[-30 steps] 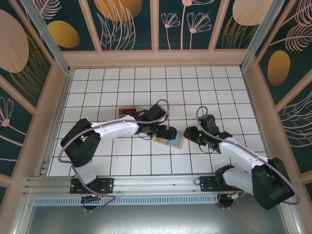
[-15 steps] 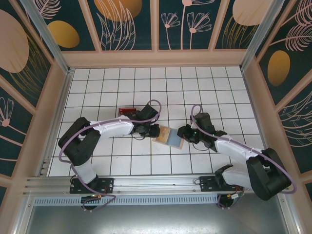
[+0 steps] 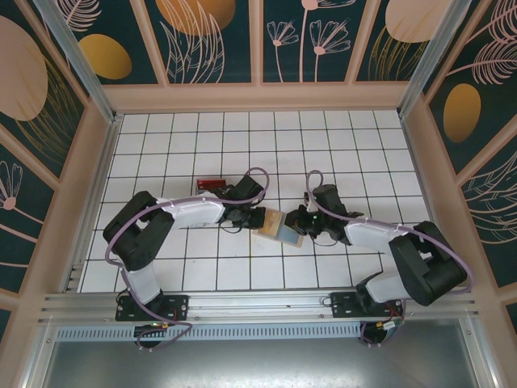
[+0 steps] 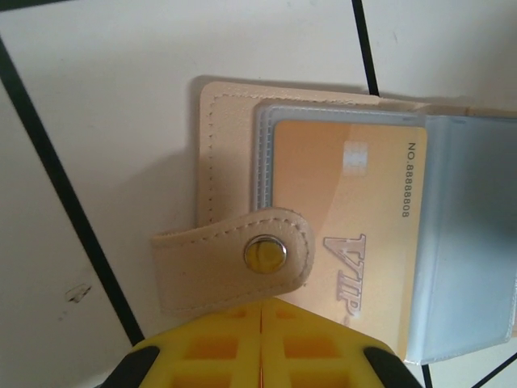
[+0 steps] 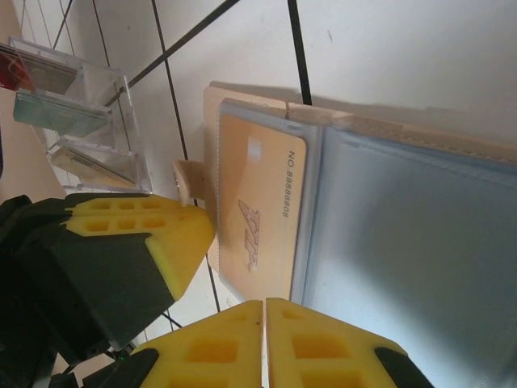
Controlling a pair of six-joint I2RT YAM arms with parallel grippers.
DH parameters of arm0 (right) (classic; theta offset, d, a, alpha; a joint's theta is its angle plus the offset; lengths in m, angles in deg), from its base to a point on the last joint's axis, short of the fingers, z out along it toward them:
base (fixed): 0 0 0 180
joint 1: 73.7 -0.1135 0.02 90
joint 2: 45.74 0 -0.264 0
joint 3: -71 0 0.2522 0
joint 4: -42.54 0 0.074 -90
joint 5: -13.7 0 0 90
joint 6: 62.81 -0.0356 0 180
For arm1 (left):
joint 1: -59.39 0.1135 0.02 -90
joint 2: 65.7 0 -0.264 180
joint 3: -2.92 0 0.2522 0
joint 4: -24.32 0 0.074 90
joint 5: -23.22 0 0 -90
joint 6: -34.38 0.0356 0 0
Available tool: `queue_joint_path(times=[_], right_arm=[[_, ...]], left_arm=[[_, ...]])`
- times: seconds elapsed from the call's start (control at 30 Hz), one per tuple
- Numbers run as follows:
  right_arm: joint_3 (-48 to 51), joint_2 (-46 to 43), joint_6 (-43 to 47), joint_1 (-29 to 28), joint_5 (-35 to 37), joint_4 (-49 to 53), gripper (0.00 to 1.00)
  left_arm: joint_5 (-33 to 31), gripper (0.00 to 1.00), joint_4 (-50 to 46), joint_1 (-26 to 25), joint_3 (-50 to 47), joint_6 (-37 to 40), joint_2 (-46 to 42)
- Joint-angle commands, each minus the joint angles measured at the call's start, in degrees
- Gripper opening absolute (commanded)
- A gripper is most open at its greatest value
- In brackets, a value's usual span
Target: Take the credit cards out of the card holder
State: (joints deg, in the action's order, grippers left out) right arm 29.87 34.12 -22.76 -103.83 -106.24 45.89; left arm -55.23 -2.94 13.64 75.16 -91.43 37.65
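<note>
The card holder lies open on the white tiles between the two arms. In the left wrist view its tan panel shows a strap with a metal snap. A tan-orange VIP credit card sits in a clear sleeve beside a light blue panel. My left gripper is shut, its tips at the strap's edge and over the card's corner. My right gripper is nearly shut at the opposite edge of the card holder, by the same card. The left gripper's fingers show there too.
A clear plastic tray stands behind the left gripper, holding a red card and a teal-green card. From above the tray sits just left of the left arm's wrist. Dark teal walls in tan frames enclose the tiled floor.
The left gripper drew back leftward off the card holder to its left edge. The right gripper moved left until it met the holder's right side.
</note>
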Motion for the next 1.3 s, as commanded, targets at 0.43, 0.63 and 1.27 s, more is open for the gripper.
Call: queue_joint_path(times=[0.43, 0.63, 1.27], right_arm=[[-2.64, 7.07, -0.95, -0.90, -2.59, -3.52, 0.17], [-3.27, 8.66, -0.50, -0.89, -2.45, -3.04, 0.20], [-2.90, 8.37, 1.08, -0.81, -1.53, -0.40, 0.00]], left_arm=[[2.78, 0.11, 1.98, 0.01, -1.91, -1.98, 2.55], [3.21, 0.11, 1.85, 0.00, -1.62, -1.98, 2.73], [0.49, 0.00, -1.76, -0.03, -0.11, -3.36, 3.58]])
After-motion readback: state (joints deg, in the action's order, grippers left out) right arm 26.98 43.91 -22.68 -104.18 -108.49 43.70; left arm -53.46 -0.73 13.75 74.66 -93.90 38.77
